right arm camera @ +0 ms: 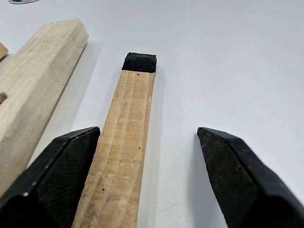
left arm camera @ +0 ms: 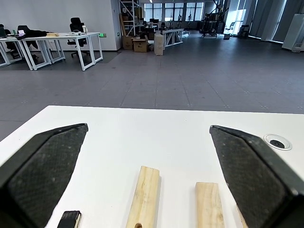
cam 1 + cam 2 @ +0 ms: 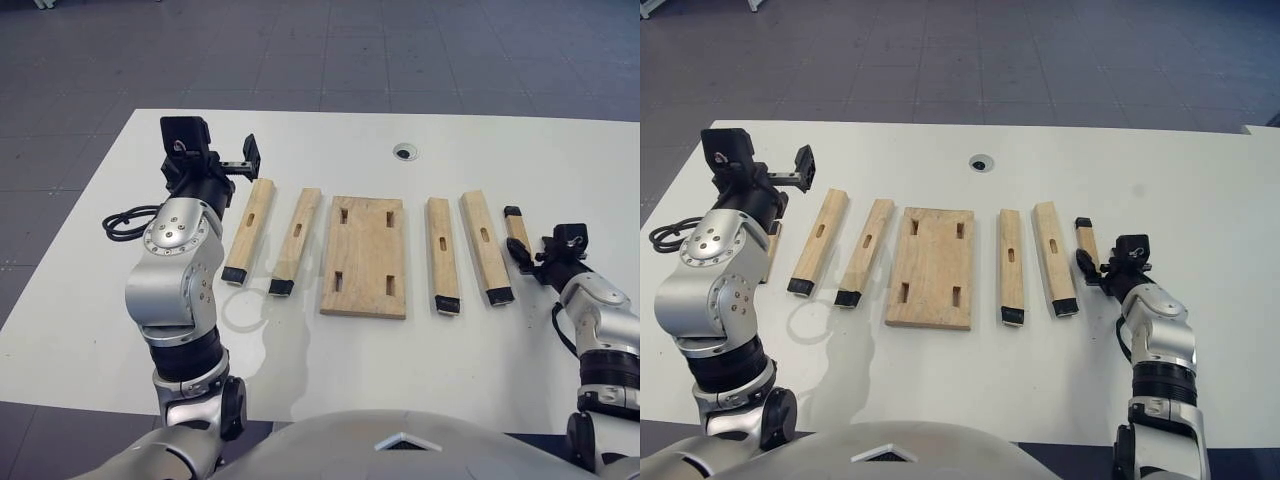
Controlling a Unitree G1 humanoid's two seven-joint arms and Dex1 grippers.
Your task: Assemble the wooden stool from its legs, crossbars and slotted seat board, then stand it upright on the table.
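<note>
White table (image 3: 500, 150) — left arm (image 3: 720, 270) half-hides crossbar (image 3: 773, 250).

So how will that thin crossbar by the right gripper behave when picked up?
The crossbar looks like solid wood, so probably stiff and light. Its flat faces suggest it will slide rather than roll. The open right gripper sits near one end, so a grasp there may let the black-capped far end droop.

floor (image 2: 199, 71): grey tiles | white desks (image 2: 47, 42), office chairs (image 2: 76, 26) | windows (image 2: 190, 12) behind
</note>
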